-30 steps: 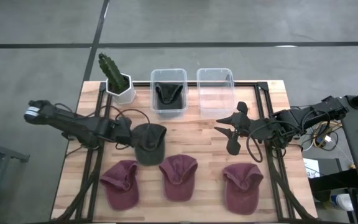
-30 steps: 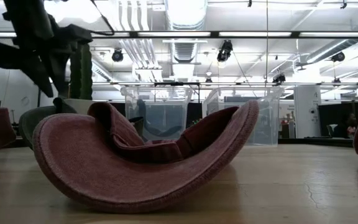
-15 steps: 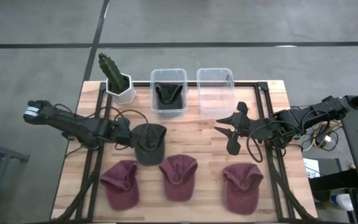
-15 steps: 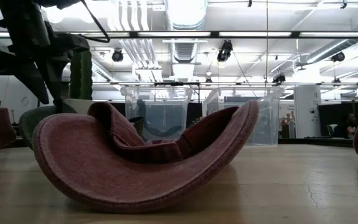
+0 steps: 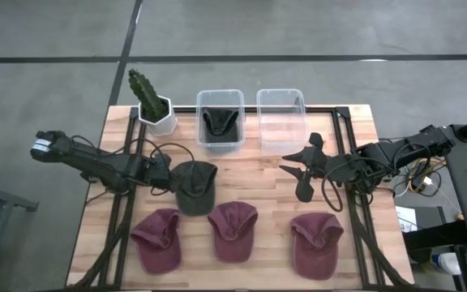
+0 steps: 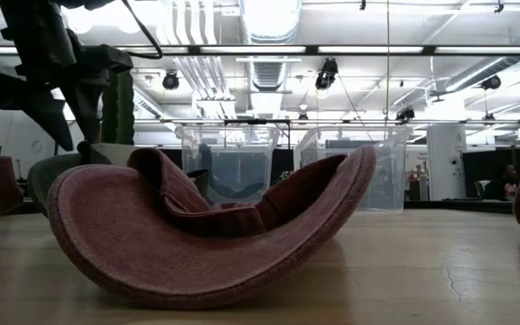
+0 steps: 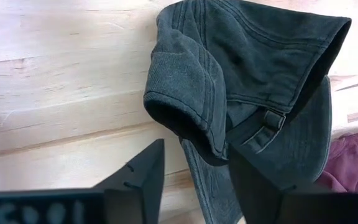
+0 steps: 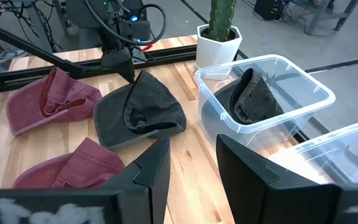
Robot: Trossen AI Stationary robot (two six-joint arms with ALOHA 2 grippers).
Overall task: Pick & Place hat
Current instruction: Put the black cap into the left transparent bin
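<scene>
Overhead, the wooden counter (image 5: 258, 174) carries a dark green hat (image 5: 194, 186) left of centre, with three maroon hats (image 5: 233, 231) in a row along the near edge and two clear bins (image 5: 280, 118) and a potted cactus (image 5: 151, 101) at the far edge. The left gripper (image 5: 165, 180) sits at the green hat's left side; its wrist view shows the fingers (image 7: 143, 174) apart, one on each side of the hat's folded rim (image 7: 185, 99), well above the wood. Another dark hat (image 8: 253, 93) lies inside the left bin (image 8: 263, 102), clearest from the right wrist. The right gripper (image 5: 305, 172) hangs spread open over bare wood between the bins and the maroon row, well apart from any hat.
</scene>
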